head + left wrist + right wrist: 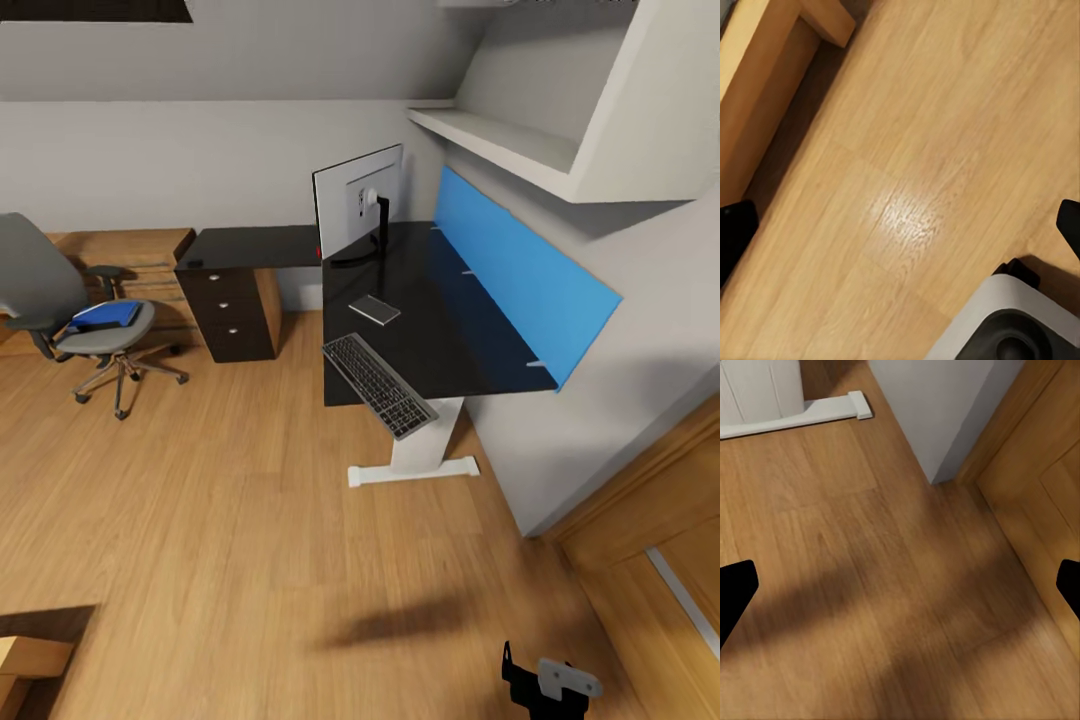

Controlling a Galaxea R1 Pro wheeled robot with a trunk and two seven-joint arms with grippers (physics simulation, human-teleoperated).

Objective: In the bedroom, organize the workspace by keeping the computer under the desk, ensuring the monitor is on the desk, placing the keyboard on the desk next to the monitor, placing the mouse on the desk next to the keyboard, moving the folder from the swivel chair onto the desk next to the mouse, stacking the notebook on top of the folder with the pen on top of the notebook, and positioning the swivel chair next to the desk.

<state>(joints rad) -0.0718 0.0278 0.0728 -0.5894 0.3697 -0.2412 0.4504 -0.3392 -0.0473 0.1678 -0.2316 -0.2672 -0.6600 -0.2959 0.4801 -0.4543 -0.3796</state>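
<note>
The black-topped desk [440,330] stands against the right wall. On it the monitor [360,203] stands at the back with its grey back toward me. The notebook [374,309] lies flat in front of it. The keyboard [379,385] lies at an angle, overhanging the desk's near edge. A small dark thing [192,263] sits over the drawer unit [232,312]; I cannot tell whether it is the mouse. The swivel chair [40,285] stands far left with the blue folder [103,316] on its seat. Computer and pen are out of view. My left gripper [900,229] and right gripper [900,589] hang open over bare floor.
A blue panel [520,265] lines the wall behind the desk, under a white shelf [500,140]. The desk's white foot [795,416] and a wall corner [934,412] lie near my right gripper. Light-wood furniture [754,82] is beside my left gripper. A wood door [650,560] is at right.
</note>
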